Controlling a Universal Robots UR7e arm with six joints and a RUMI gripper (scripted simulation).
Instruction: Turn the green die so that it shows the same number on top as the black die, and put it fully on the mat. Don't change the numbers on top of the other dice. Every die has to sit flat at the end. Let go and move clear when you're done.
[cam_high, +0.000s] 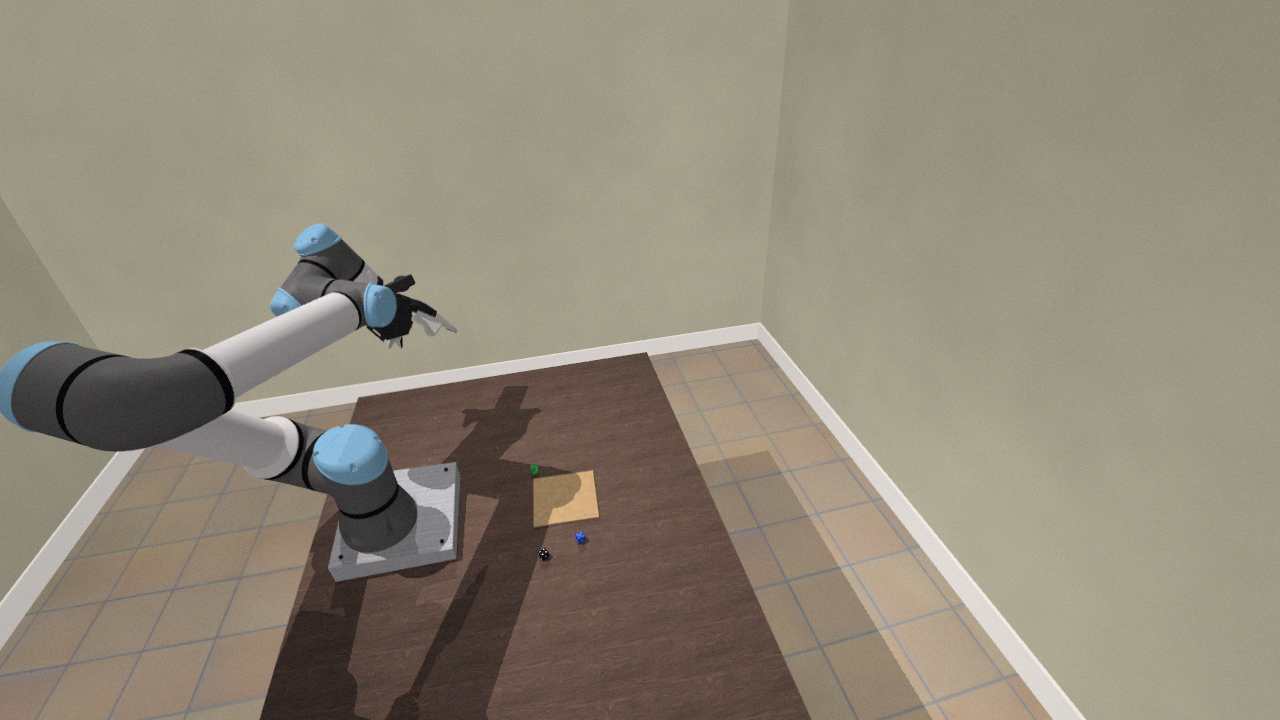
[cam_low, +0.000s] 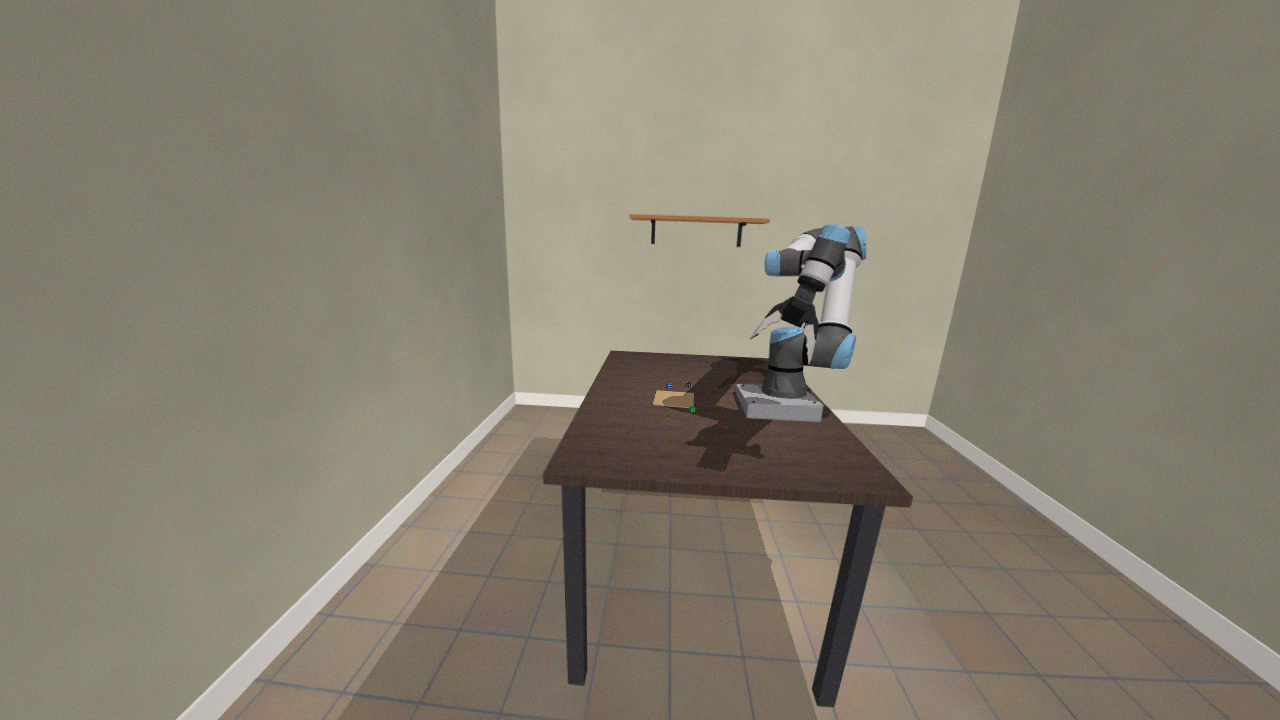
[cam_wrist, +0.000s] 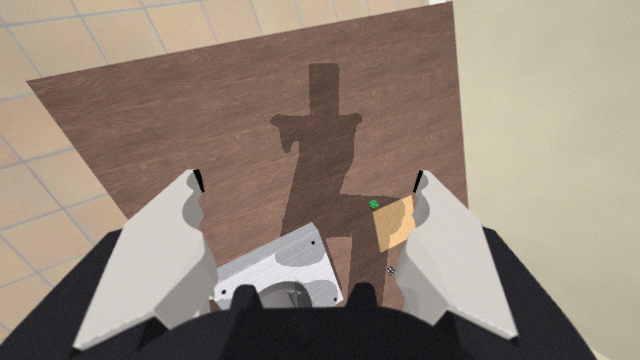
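The small green die (cam_high: 534, 469) (cam_low: 691, 409) (cam_wrist: 373, 204) lies on the table just outside a corner of the tan mat (cam_high: 565, 510) (cam_low: 665, 399) (cam_wrist: 387, 235). The black die (cam_high: 543, 554) (cam_low: 688, 385) (cam_wrist: 391, 270) with white pips sits off the mat on the side away from the green one. The blue die (cam_high: 580, 537) (cam_low: 668, 385) is near the black die; it does not show in the wrist view. The numbers on top are too small to tell. My gripper (cam_wrist: 311, 171) is wide open and empty, high above the table and well away from the dice.
The arm's grey base plate (cam_high: 427, 528) (cam_low: 783, 410) (cam_wrist: 295, 255) is fixed on the dark wooden table (cam_high: 644, 573) (cam_low: 626, 447) (cam_wrist: 225, 115), to one side of the mat and dice. A wall shelf (cam_low: 699, 218) hangs behind the table. The arm casts shadows over the green die and part of the mat.
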